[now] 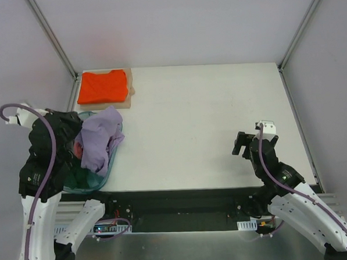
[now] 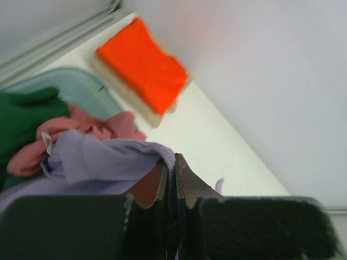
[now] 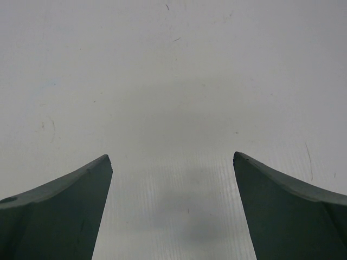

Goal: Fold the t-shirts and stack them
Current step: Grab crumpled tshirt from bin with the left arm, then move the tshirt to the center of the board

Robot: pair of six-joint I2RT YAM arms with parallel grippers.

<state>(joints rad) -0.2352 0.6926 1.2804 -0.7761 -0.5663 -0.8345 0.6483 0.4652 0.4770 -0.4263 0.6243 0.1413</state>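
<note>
top view: the orange shirt (image 1: 103, 87) lies folded on a folded tan shirt at the far left; the purple shirt (image 1: 101, 136) drapes over the tub (image 1: 97, 182). left wrist: the left hand (image 2: 174, 162) is pinched tight on a fold of it. right wrist: the right hand (image 3: 172, 160) gapes wide, holding nothing. step: taking the purple shirt out; next, lift it clear and spread it flat on the bench (image 1: 208, 122).

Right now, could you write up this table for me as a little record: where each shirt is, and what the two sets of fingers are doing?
orange shirt: folded flat on a folded tan shirt, far left corner of the table
lavender shirt: draped over the rim of the teal tub
green shirt: bunched in the tub
pink shirt: bunched in the tub, partly under the lavender one
left fingers: shut on the lavender shirt
right fingers: open over bare table, holding nothing
</note>
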